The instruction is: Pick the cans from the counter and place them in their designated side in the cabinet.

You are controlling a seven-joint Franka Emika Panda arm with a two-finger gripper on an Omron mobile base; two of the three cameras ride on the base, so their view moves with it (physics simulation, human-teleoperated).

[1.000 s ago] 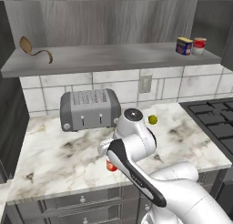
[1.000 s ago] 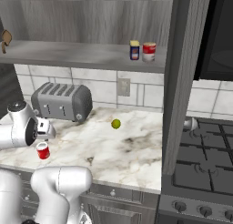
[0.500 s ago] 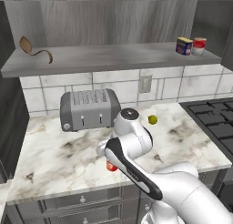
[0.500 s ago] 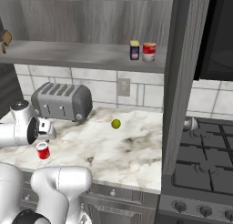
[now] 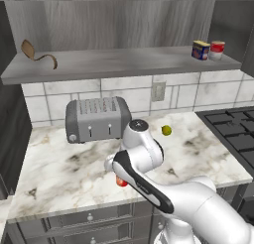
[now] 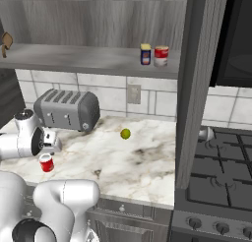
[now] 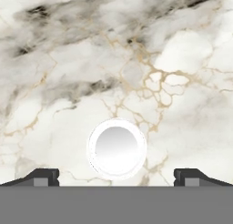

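Note:
A red can with a white lid (image 6: pixel 46 163) stands on the white marble counter (image 6: pixel 147 162) near its front edge. In the left base view the can (image 5: pixel 120 181) peeks out from behind my arm. My gripper (image 6: pixel 47 148) hangs straight above it, apart from it. In the hand view the white lid (image 7: pixel 117 148) sits centred between the two fingertips of my open gripper (image 7: pixel 116 177). A dark blue can with a yellow top (image 5: pixel 200 50) stands at the right end of the cabinet shelf (image 5: pixel 114 62), also the blue can (image 6: pixel 145 54).
A red can with a white band (image 5: pixel 217 49) stands beside the blue one. A grey toaster (image 5: pixel 96 119) sits at the counter's back. A yellow-green ball (image 5: pixel 166 131) lies to its right. A stove (image 6: pixel 216 177) borders the counter on the right, behind a dark side panel (image 6: pixel 197 78).
My arm has drifted slightly to the left over the red can. The gripper stays open and the cans have not moved.

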